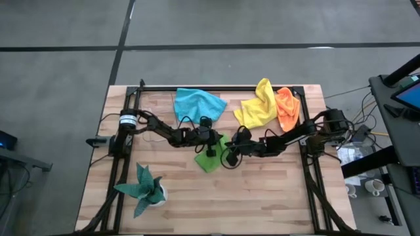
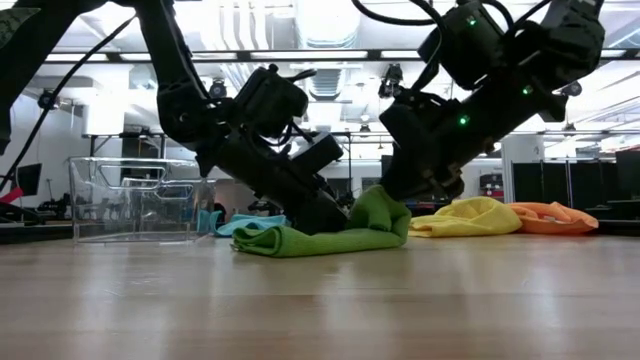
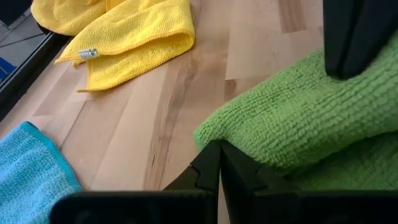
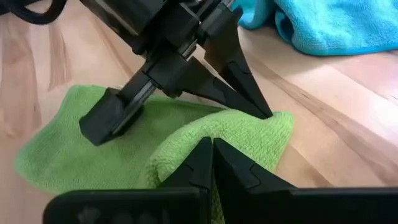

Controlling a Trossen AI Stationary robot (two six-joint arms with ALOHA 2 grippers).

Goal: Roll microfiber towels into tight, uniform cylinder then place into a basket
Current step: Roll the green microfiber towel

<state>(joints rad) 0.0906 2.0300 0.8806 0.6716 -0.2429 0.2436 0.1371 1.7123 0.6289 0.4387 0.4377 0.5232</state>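
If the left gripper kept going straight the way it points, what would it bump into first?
Probably the green towel: the left gripper, jaws shut, already sits at its folded edge. Past that lies bare table, then the yellow towel, though depth is hard to judge.

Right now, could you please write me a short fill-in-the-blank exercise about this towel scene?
1. Both grippers are shut on the ____ towel.
2. The yellow towel lies touching the ____ towel.
3. The basket on the table holds ____ towels.
4. The left gripper and right gripper meet at the table's ____.

Missing words: green; orange; no; middle
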